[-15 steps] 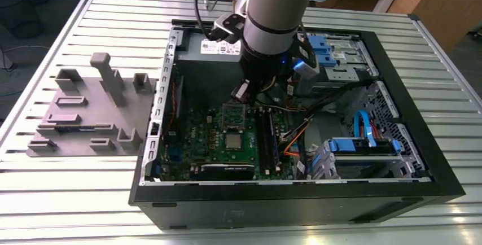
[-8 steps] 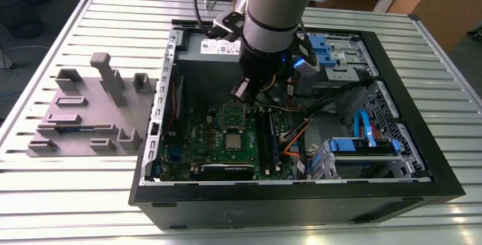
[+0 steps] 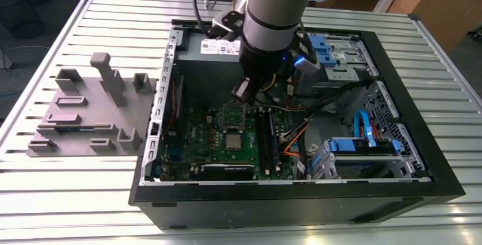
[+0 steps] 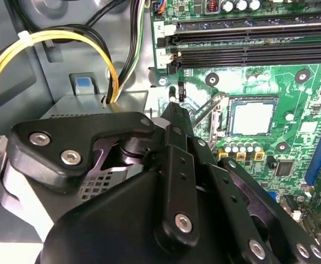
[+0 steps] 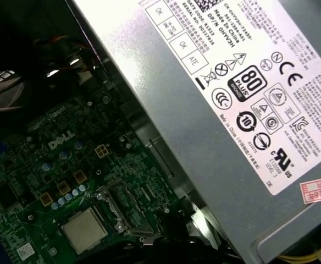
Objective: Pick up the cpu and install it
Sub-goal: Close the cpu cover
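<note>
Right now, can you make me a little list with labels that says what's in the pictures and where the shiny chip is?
place: open computer case lying on a slatted metal table
cpu: sits flat in the socket on the green motherboard; also seen in both wrist views
arm: reaches down into the case, above the board
gripper: hovers over the board, not touching the cpu
grey fixture blocks: on the table at the exterior view's left of the case
power supply: grey box beside the board
</note>
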`<state>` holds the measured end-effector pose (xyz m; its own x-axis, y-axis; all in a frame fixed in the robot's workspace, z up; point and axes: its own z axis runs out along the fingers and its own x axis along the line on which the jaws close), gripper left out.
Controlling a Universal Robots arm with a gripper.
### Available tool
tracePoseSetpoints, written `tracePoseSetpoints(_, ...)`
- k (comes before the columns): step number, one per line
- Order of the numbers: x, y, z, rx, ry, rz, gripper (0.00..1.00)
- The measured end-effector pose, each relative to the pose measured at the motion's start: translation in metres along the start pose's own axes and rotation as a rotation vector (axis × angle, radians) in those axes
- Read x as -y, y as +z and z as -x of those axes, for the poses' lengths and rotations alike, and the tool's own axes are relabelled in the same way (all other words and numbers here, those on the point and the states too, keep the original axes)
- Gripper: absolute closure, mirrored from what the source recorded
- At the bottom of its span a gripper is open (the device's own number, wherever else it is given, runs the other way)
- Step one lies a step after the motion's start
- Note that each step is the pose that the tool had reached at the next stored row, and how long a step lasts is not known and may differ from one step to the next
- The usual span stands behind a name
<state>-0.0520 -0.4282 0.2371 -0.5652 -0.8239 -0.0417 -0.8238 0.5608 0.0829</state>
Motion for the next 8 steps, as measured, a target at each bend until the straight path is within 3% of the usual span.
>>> tracePoseSetpoints(8,-0.0005,-0.005,0.0002,-0.0004,-0.008,0.0004,0.9)
